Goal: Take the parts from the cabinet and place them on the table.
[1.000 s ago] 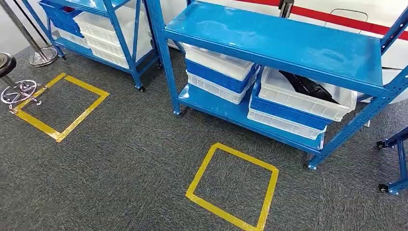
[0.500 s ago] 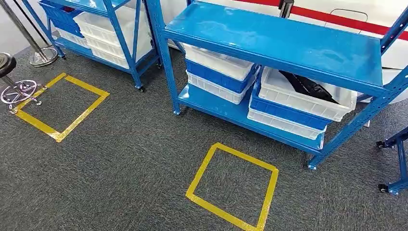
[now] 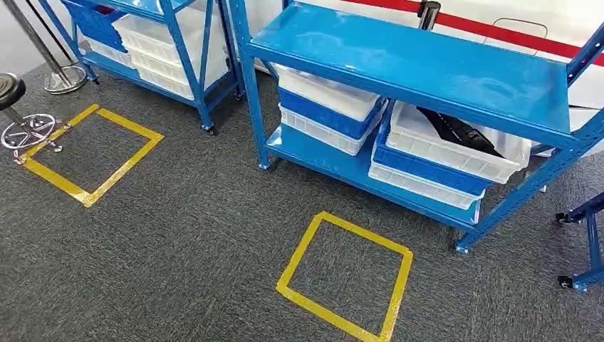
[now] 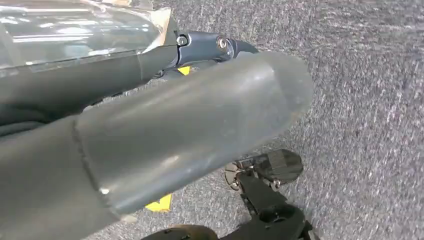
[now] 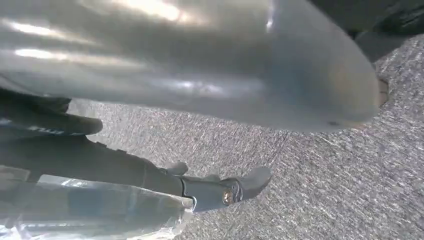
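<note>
Two blue racks are standing: the near one (image 3: 399, 60) and the far one (image 3: 178, 43). Near rack's lower shelf is carrying two bin stacks, left (image 3: 324, 114) and right (image 3: 445, 160). Two yellow tape squares are lying on carpet, near (image 3: 345, 274) and far (image 3: 89, 153).

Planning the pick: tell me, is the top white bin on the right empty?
Not empty: the white bin holds a black part lying inside.
</note>
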Robot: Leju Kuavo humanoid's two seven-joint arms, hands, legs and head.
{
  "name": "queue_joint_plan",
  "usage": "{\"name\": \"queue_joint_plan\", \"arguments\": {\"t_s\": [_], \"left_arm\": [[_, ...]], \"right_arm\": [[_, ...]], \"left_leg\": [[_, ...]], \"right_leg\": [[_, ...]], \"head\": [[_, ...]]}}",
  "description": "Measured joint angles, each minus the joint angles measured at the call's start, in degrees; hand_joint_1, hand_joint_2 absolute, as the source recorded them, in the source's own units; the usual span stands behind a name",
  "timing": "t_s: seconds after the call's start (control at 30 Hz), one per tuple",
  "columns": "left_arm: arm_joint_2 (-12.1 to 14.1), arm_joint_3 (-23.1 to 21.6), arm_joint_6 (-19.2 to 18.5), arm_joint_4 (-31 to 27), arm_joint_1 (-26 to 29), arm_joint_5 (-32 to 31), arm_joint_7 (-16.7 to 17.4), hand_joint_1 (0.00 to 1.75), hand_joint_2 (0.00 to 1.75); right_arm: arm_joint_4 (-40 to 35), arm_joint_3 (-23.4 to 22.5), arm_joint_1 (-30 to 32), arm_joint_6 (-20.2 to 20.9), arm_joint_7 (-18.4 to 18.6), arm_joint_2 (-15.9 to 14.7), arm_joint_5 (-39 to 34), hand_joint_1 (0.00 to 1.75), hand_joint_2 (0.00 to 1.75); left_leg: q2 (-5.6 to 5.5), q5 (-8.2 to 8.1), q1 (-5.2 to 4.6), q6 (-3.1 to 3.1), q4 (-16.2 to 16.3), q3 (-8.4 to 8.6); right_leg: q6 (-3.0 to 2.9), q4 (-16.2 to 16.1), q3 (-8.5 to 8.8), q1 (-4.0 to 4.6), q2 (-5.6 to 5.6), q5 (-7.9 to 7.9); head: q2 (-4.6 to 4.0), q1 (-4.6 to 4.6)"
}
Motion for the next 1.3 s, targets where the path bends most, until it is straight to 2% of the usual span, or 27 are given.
{"name": "queue_joint_plan", "arguments": {"t_s": [0.03, 0.07, 0.13, 0.17, 0.2, 0.23, 0.3, 0.33, 0.4, 0.47, 0.5, 0.67, 0.7, 0.73, 0.77, 0.8, 0.83, 0.9, 0.97, 1.0, 1.03, 1.07, 1.13, 1.17, 1.2, 1.27, 1.3], "left_arm": [[-0.11, 0.00, -0.04, 0.00, 0.00, -0.09, 0.02, 0.00, 0.00], [-0.18, -0.04, -0.07, 0.00, -0.02, -0.28, 0.11, 0.00, 0.00], [-0.33, -0.11, -0.17, 0.00, -0.12, -0.59, 0.55, 0.00, 0.00], [-0.13, -0.11, -0.17, -0.09, -0.17, -0.59, 0.70, 0.00, 0.00], [-0.13, -0.13, -0.17, -0.11, -0.35, -0.61, 0.77, 0.00, 0.00], [-0.24, -0.17, -0.17, -0.11, -0.55, -0.61, 0.81, 0.00, 0.00], [-0.37, -0.50, -0.17, -0.11, -0.75, -0.61, 0.83, 0.00, 0.00], [-0.39, -0.66, -0.17, -0.13, -0.79, -0.61, 0.83, 0.00, 0.00], [-0.42, -0.83, -0.13, -0.13, -0.85, -0.61, 0.83, 0.00, 0.00], [-0.39, -0.85, -0.06, -0.13, -0.71, -0.61, 0.83, 0.00, 0.00], [-0.39, -0.85, -0.02, -0.13, -0.66, -0.59, 0.83, 0.00, 0.00], [-0.39, -0.85, -0.02, -0.13, -0.64, -0.59, 0.83, 0.00, 0.00], [-0.39, -0.85, -0.02, -0.13, -0.59, -0.57, 0.83, 0.00, 0.00], [-0.39, -0.85, -0.02, -0.13, -0.58, -0.57, 0.83, 0.00, 0.00], [-0.35, -0.83, 0.07, -0.13, -0.59, -0.57, 0.83, 0.00, 0.00], [-0.15, -0.85, 0.28, -0.15, -0.68, -0.55, 0.74, 0.00, 0.00], [-0.26, -0.87, 0.33, -0.15, -0.65, -0.57, 0.74, 0.00, 0.00], [-0.33, -0.90, 0.35, -0.15, -0.64, -0.57, 0.72, 0.00, 0.00], [-0.33, -0.90, 0.37, -0.15, -0.64, -0.57, 0.74, 0.00, 0.00], [-0.33, -0.92, 0.35, -0.15, -0.64, -0.57, 0.74, 0.00, 0.00], [-0.37, -0.92, 0.35, -0.13, -0.58, -0.57, 0.76, 0.00, 0.00], [-0.42, -0.94, 0.33, -0.13, -0.49, -0.57, 0.79, 0.00, 0.00], [-0.46, -0.98, 0.33, -0.13, -0.34, -0.59, 0.79, 0.00, 0.00], [-0.44, -0.98, 0.33, -0.13, -0.30, -0.59, 0.79, 0.00, 0.00], [-0.39, -0.98, 0.33, -0.13, -0.34, -0.59, 0.79, 0.00, 0.00], [-0.39, -1.01, 0.33, -0.15, -0.33, -0.59, 0.79, 0.00, 0.00], [-0.39, -1.01, 0.31, -0.15, -0.30, -0.59, 0.79, 0.00, 0.00]], "right_arm": [[0.00, 0.00, 0.06, 0.02, 0.07, -0.15, -0.11, 0.00, 0.00], [0.00, -0.02, 0.06, 0.00, 0.09, -0.26, -0.20, 0.00, 0.00], [0.00, -0.02, -0.02, -0.15, 0.09, -0.35, -0.24, 0.00, 0.00], [0.02, -0.02, -0.08, -0.15, 0.09, 0.09, -0.26, 0.00, 0.00], [0.00, -0.02, -0.03, -0.24, 0.04, -0.11, -0.26, 0.00, 0.00], [0.00, -0.04, -0.01, -0.28, 0.02, -0.06, -0.24, 0.00, 0.00], [0.00, -0.04, -0.06, -0.30, 0.02, -0.11, -0.24, 0.00, 0.00], [-0.02, -0.04, -0.02, -0.31, 0.02, -0.13, -0.22, 0.00, 0.00], [-0.02, -0.07, -0.07, -0.28, 0.02, -0.07, -0.13, 0.00, 0.00], [-0.02, -0.07, -0.09, -0.31, 0.02, -0.04, 0.04, 0.00, 0.00], [-0.02, -0.07, -0.06, -0.28, 0.02, -0.04, 0.11, 0.00, 0.00], [-0.02, -0.07, -0.06, -0.28, 0.02, -0.04, 0.13, 0.00, 0.00], [-0.02, -0.07, -0.06, -0.28, 0.02, -0.07, 0.22, 0.00, 0.00], [-0.02, -0.07, -0.03, -0.28, 0.00, -0.07, 0.28, 0.00, 0.00], [-0.02, -0.07, -0.18, -0.28, 0.02, 0.13, 0.48, 0.00, 0.00], [-0.02, -0.09, -0.30, -0.28, 0.00, 0.39, 0.59, 0.00, 0.00], [-0.02, -0.09, -0.14, -0.28, 0.00, 0.39, 0.72, 0.00, 0.00], [-0.04, -0.09, -0.40, -0.28, 0.00, 0.31, 0.72, 0.00, 0.00], [-0.04, -0.09, -0.52, -0.28, 0.00, 0.17, 0.74, 0.00, 0.00], [-0.04, -0.09, -0.45, -0.28, 0.00, 0.15, 0.81, 0.00, 0.00], [-0.04, -0.09, -0.31, -0.28, 0.00, 0.11, 0.87, 0.00, 0.00], [-0.04, -0.09, -0.11, -0.28, 0.02, 0.07, 0.87, 0.00, 0.00], [-0.04, -0.09, -0.03, -0.28, 0.02, -0.09, 0.90, 0.00, 0.00], [0.00, -0.09, 0.06, -0.28, 0.02, -0.04, 0.92, 0.00, 0.00], [0.02, -0.09, -0.05, -0.22, 0.02, 0.02, 0.94, 0.00, 0.00], [0.00, -0.11, -0.17, -0.22, 0.04, -0.02, 1.03, 0.00, 0.00], [0.02, -0.11, 0.07, -0.22, 0.04, -0.02, 1.03, 0.00, 0.00]], "left_leg": [[-0.06, -0.13, 0.17, -0.27, 0.04, 0.10], [-0.10, -0.34, 0.46, -0.75, 0.28, 0.21], [-0.12, -1.25, 1.06, -2.17, 1.60, 0.13], [-0.15, -2.01, 0.52, -3.08, 2.41, -0.23], [-0.07, -2.69, 0.60, -3.54, 2.95, -0.30], [-0.09, -2.75, 0.59, -3.65, 2.86, -0.16], [0.03, -2.79, 1.19, -3.94, 2.63, 0.01], [-0.65, -3.28, 1.55, -4.10, 3.28, 0.05], [-2.13, -6.89, 1.17, -3.60, 9.44, -3.02], [-2.62, -10.84, 0.70, -3.13, 19.95, -8.91], [-2.63, -11.11, 0.56, -2.86, 22.21, -10.49], [-2.63, -11.00, 0.49, -2.77, 22.55, -10.83], [-2.64, -9.63, 0.22, -2.18, 22.09, -11.23], [-2.65, -7.39, -0.09, -1.54, 19.52, -10.51], [-3.61, -0.47, -1.47, 1.16, 7.16, -5.59], [-3.21, -1.27, -2.39, 1.61, 5.08, -4.88], [-3.20, -1.15, -2.10, 1.82, 3.88, -3.22], [-3.01, -0.98, -2.14, 1.69, 3.60, -2.57], [-2.67, -1.17, -2.18, 1.92, 3.63, -2.45], [-2.64, -1.38, -2.13, 1.87, 3.65, -2.36], [-2.66, -1.58, -2.04, 1.68, 3.66, -2.13], [-2.69, -1.85, -1.85, 1.45, 3.69, -1.82], [-2.65, -2.62, -1.45, 0.64, 3.82, -0.84], [-2.57, -2.97, -1.53, 0.16, 3.87, -0.79], [-2.50, -3.32, -1.67, -0.27, 4.23, -0.61], [-2.26, -3.68, -1.74, -1.13, 4.44, -0.27], [-2.31, -3.70, -1.55, -1.28, 4.62, -0.18]], "right_leg": [[0.80, -1.44, 0.48, -0.34, -0.01, 1.04], [1.85, -5.39, 2.32, -0.79, -0.04, 3.05], [3.64, -15.94, 7.46, -1.75, -0.80, 7.06], [3.19, -15.81, 7.35, -1.12, -0.93, 6.28], [1.68, -15.97, 7.66, -0.98, -0.25, 6.08], [0.86, -15.73, 7.41, -0.88, -0.26, 5.86], [-0.18, -15.37, 7.44, -0.82, 0.24, 5.65], [-0.72, -15.48, 7.58, -0.91, 0.39, 5.68], [-1.27, -15.47, 7.71, -0.59, 0.56, 5.48], [-1.81, -15.46, 7.89, 0.21, 0.88, 5.14], [-1.99, -15.46, 8.04, 0.49, 1.01, 5.02], [-2.04, -15.46, 8.10, 0.59, 1.04, 4.97], [-2.25, -15.46, 8.41, 0.88, 1.24, 4.80], [-2.48, -15.46, 8.75, 1.17, 1.41, 4.61], [-2.63, -15.53, 9.53, 1.48, 2.00, 4.08], [-1.25, -14.81, 10.16, 1.95, 2.15, 4.38], [-0.55, -14.55, 9.86, 1.96, 2.07, 3.66], [-0.79, -10.71, 8.67, 1.66, 1.29, 1.74], [-1.13, -2.22, 3.65, 1.16, 1.20, -1.49], [-0.73, 0.36, 1.81, 1.12, 1.17, -1.98], [-0.38, 0.32, 1.22, 0.89, 1.08, -1.48], [0.29, -2.02, 1.78, 0.61, 0.97, 0.02], [2.21, -11.97, 5.42, -0.08, 0.57, 5.35], [2.57, -15.08, 6.32, -0.35, 0.04, 6.55], [1.18, -15.32, 5.96, 0.30, -0.05, 4.26], [-0.61, -15.36, 6.34, 0.36, 0.02, 5.37], [-1.17, -15.33, 6.54, 0.35, 0.07, 5.27]], "head": [[0.00, -0.04], [0.00, -0.02], [0.00, 0.07], [0.00, 0.26], [0.00, 0.35], [0.00, 0.28], [0.00, 0.22], [0.00, 0.00], [0.00, -0.28], [0.00, -0.39], [0.00, -0.42], [0.00, -0.40], [0.00, -0.37], [0.00, -0.39], [0.00, -0.37], [0.00, -0.20], [0.00, -0.35], [0.00, -0.17], [0.00, -0.09], [0.00, 0.02], [0.00, -0.06], [0.00, 0.00], [0.00, 0.02], [0.00, 0.20], [0.00, 0.33], [0.00, -0.02], [0.00, 0.00]]}}
